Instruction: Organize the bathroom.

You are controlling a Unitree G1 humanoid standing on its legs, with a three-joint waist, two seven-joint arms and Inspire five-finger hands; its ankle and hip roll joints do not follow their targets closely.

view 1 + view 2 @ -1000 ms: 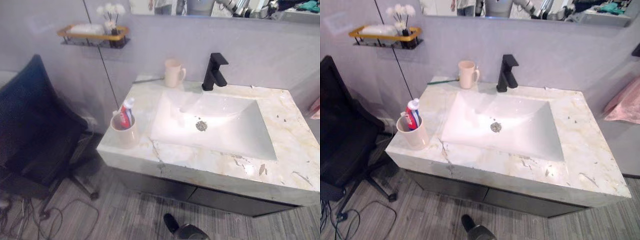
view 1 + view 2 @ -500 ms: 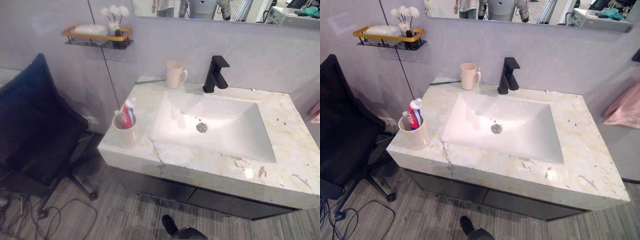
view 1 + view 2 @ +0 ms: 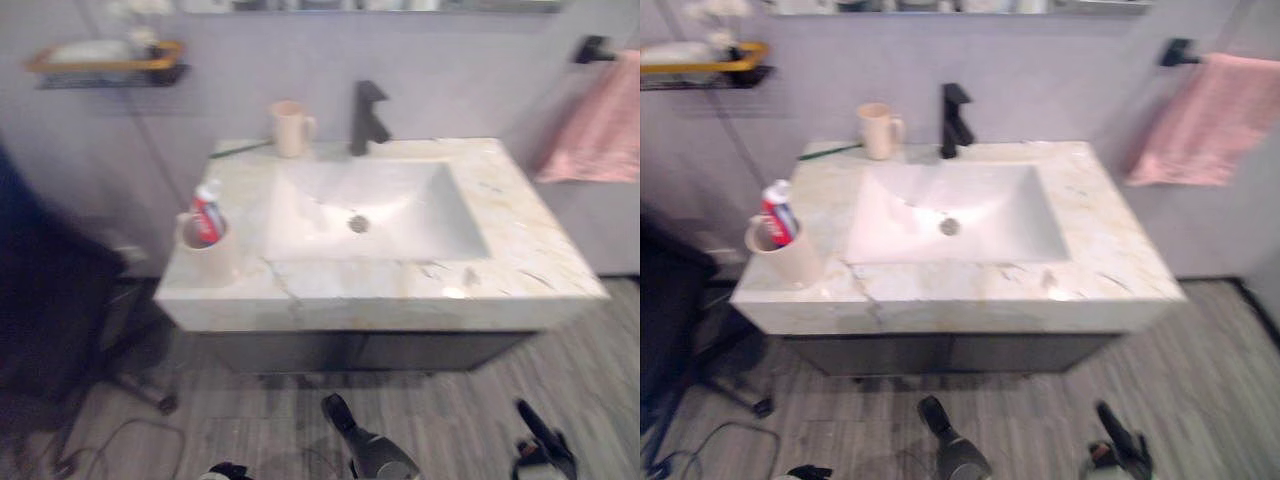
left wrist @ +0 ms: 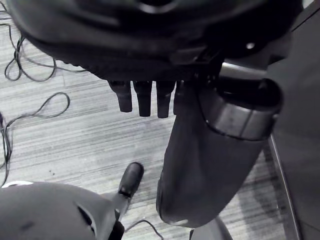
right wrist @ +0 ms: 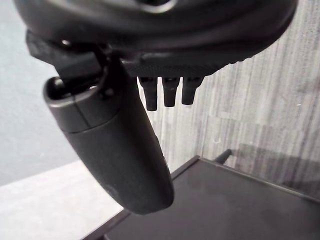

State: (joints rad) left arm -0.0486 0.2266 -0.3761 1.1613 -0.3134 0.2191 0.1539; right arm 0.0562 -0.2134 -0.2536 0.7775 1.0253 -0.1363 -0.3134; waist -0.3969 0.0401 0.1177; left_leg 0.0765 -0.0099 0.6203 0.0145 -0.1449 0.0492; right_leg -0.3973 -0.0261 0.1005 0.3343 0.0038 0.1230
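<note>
Both hands hang low beside the robot, the left hand (image 4: 145, 95) and the right hand (image 5: 170, 90) relaxed, fingers straight, grasping nothing. On the counter (image 3: 520, 270), the toothpaste (image 3: 206, 212) stands in the cup (image 3: 208, 252) near the front edge; a careless reach could topple it off.

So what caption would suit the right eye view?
Marble vanity with black faucet, two cups, and a pink towel beside.
</note>
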